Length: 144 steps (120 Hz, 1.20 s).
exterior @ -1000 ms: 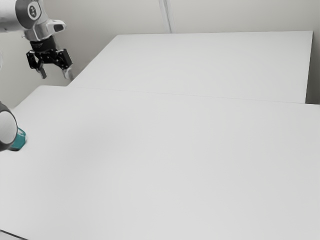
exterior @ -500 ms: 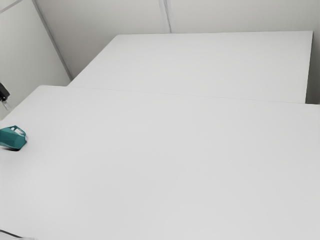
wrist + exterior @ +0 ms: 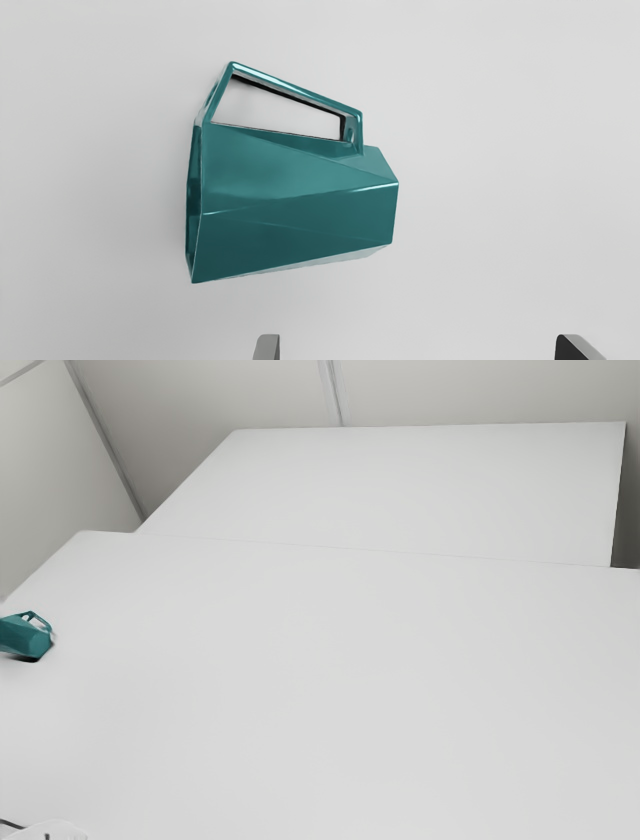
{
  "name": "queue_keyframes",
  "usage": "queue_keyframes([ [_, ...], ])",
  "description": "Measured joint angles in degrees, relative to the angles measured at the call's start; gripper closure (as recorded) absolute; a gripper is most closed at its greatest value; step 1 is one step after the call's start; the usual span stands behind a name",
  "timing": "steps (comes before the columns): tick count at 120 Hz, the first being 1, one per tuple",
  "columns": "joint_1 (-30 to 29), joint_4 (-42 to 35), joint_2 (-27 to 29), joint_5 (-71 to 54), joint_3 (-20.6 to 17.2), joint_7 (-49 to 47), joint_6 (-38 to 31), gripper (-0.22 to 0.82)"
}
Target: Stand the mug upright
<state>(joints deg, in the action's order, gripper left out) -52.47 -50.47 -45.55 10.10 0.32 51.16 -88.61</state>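
A teal faceted mug [image 3: 24,636] lies on its side near the exterior view's left edge, partly cut off there. In the wrist view the mug [image 3: 295,200] has its handle off to one side, its mouth facing one way and its narrower base the other. My gripper [image 3: 422,345] is open, its two fingertips wide apart with nothing between them. The mug lies ahead of the fingertips, untouched by them.
The white table [image 3: 330,690] stretches across the exterior view, with a second white surface [image 3: 400,490] behind it. A white piece [image 3: 50,830] with a dark cable beside it sits at the lower left corner.
My arm and gripper have moved out past the exterior view's left edge, uncovering more of the mug. The mug itself stays where it was. The white piece at the lower left has come into view.
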Motion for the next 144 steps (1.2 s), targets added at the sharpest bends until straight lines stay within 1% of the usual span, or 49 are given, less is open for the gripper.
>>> queue_keyframes([
  [24, -2.54, 2.18, -3.45, 0.0, -3.17, 6.17, -3.6, 0.0],
  [40, -3.51, 2.74, -4.84, -0.05, -3.31, 9.37, -5.44, 0.0],
  [64, -6.91, 3.27, -5.51, -0.01, -4.91, 13.2, -6.77, 0.0],
  [91, -10.49, 4.28, -8.61, 0.0, -10.22, 16.85, -8.7, 0.0],
  [119, -12.69, 5.26, -11.36, 0.01, -13.67, 20.16, -10.85, 0.0],
  [144, -14.43, 5.7, -12.51, 0.28, -17.2, 22.79, -11.67, 0.0],
])
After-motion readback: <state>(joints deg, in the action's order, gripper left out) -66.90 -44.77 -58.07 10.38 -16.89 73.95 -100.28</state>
